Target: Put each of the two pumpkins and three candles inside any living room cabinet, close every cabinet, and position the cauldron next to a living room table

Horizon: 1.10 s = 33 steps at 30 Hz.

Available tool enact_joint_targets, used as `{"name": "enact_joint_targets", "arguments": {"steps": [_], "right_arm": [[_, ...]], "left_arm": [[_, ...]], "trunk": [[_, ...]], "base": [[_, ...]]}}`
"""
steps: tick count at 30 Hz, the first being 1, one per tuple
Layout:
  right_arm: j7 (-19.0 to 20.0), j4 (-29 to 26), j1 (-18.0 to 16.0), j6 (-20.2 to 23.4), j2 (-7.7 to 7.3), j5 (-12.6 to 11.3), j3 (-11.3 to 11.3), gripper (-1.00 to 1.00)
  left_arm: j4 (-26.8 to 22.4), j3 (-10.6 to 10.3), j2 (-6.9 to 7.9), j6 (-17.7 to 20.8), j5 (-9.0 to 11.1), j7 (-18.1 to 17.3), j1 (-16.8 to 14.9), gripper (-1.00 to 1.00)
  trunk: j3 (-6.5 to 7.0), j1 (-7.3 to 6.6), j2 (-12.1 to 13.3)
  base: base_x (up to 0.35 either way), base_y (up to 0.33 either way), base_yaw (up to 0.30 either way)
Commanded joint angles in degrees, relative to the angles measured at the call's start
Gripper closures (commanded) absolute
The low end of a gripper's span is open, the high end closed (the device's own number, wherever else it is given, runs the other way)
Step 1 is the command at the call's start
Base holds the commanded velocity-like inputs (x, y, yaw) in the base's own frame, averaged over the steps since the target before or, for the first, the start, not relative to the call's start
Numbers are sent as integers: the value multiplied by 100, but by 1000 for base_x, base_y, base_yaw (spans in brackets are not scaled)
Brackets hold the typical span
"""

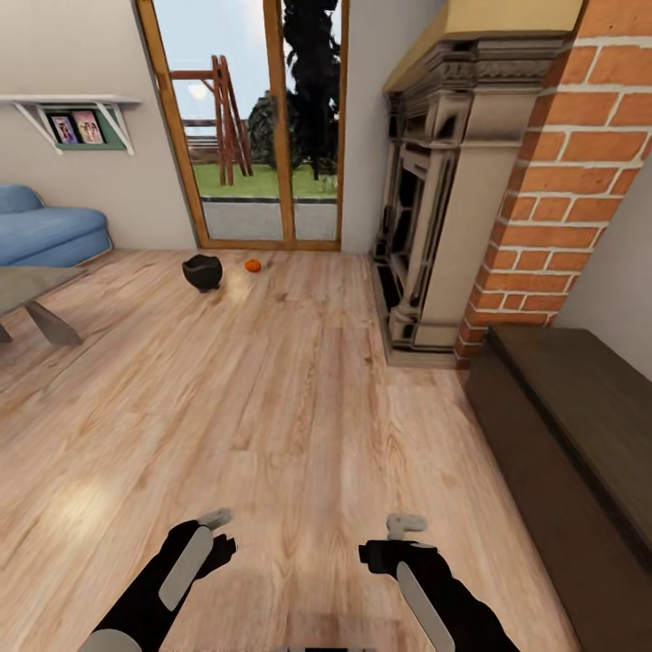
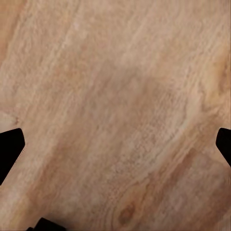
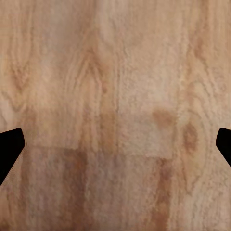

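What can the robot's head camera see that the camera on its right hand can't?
Head view alone: a pumpkin and black cauldron far off on the floor by the glass door, the dark cabinet, a fireplace, a blue sofa, and both arms. Right wrist view alone: a close look at the planks between its spread jaws. Both share the wooden floor.
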Motion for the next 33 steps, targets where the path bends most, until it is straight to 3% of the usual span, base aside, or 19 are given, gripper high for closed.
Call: {"name": "enact_joint_targets", "arguments": {"steps": [1, 16, 33], "right_arm": [[-56, -10, -3, 12, -3, -60, 13, -100], [-10, -11, -3, 5, -40, -66, 14, -100], [12, -11, -3, 1, -40, -67, 13, -100]], "left_arm": [[-7, -28, 8, 2, 59, 59, -4, -100], [-7, -35, 2, -3, 59, 59, -4, -100], [-7, -35, 2, -3, 59, 59, -4, -100]], "trunk": [[-5, -1, -2], [-5, -1, -2], [-5, -1, -2]], "base": [[1, 0, 273], [251, 5, 270], [342, 0, 118]]}}
